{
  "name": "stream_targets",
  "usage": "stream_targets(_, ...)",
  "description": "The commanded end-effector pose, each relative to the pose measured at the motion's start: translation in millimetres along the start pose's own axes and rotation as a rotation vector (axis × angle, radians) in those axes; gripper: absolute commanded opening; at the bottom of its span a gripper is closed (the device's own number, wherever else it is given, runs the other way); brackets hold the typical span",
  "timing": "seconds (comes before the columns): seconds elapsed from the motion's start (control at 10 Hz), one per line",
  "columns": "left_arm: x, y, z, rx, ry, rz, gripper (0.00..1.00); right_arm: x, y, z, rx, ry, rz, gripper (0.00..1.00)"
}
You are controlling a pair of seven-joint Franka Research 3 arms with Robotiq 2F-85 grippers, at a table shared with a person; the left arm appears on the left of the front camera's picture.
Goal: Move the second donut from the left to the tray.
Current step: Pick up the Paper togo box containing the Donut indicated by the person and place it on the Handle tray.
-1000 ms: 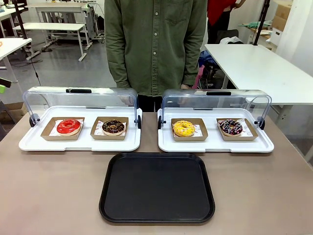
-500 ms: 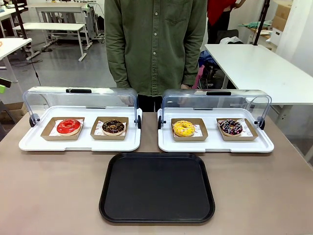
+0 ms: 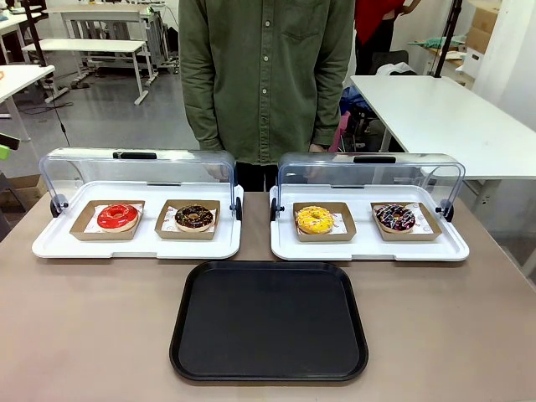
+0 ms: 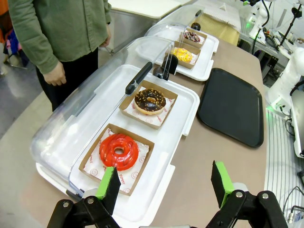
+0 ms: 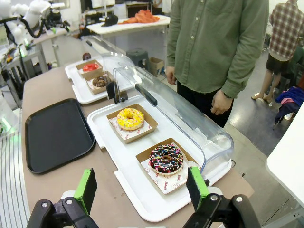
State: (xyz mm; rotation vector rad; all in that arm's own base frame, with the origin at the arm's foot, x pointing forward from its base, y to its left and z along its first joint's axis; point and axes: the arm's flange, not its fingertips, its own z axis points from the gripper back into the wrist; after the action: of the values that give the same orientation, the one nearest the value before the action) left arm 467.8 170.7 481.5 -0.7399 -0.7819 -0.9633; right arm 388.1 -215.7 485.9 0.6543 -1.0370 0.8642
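The second donut from the left (image 3: pixel 195 217) has dark chocolate icing with pale sprinkles and sits in a brown cardboard holder on the left white tray; it also shows as the chocolate donut (image 4: pixel 150 101) and, far off, the small dark donut (image 5: pixel 99 81). The black tray (image 3: pixel 269 319) lies at the table's near middle, also seen as the black tray (image 4: pixel 231 104) and the black tray (image 5: pixel 56 133). My left gripper (image 4: pixel 164 183) hovers open above the left tray's end, near the red donut. My right gripper (image 5: pixel 141 187) stands open above the right tray's end.
A red-glazed donut (image 3: pixel 117 216) shares the left white tray (image 3: pixel 50 244). A yellow donut (image 3: pixel 314 219) and a multicoloured-sprinkle donut (image 3: pixel 394 217) sit on the right white tray (image 3: pixel 452 249). Both clear lids are raised. A person in a green shirt (image 3: pixel 265 75) stands at the far side.
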Motion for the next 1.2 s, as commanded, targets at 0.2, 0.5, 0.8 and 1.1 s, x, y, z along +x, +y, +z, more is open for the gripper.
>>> stream_targets(0.2, 1.7, -0.6, 0.5, 0.000, 0.006, 0.001, 1.00, 1.6, 0.4, -0.2, 0.002, -0.005, 0.004, 1.00)
stream_targets(0.5, 1.7, -0.6, 0.5, 0.000, 0.006, 0.001, 1.00, 1.6, 0.4, -0.2, 0.002, -0.005, 0.004, 1.00)
stream_targets(0.8, 1.7, -0.6, 0.5, 0.000, 0.006, 0.001, 1.00, 1.6, 0.4, -0.2, 0.002, -0.005, 0.004, 1.00)
stream_targets(1.1, 1.7, -0.6, 0.5, 0.000, 0.006, 0.001, 1.00, 1.6, 0.4, -0.2, 0.002, -0.005, 0.004, 1.00)
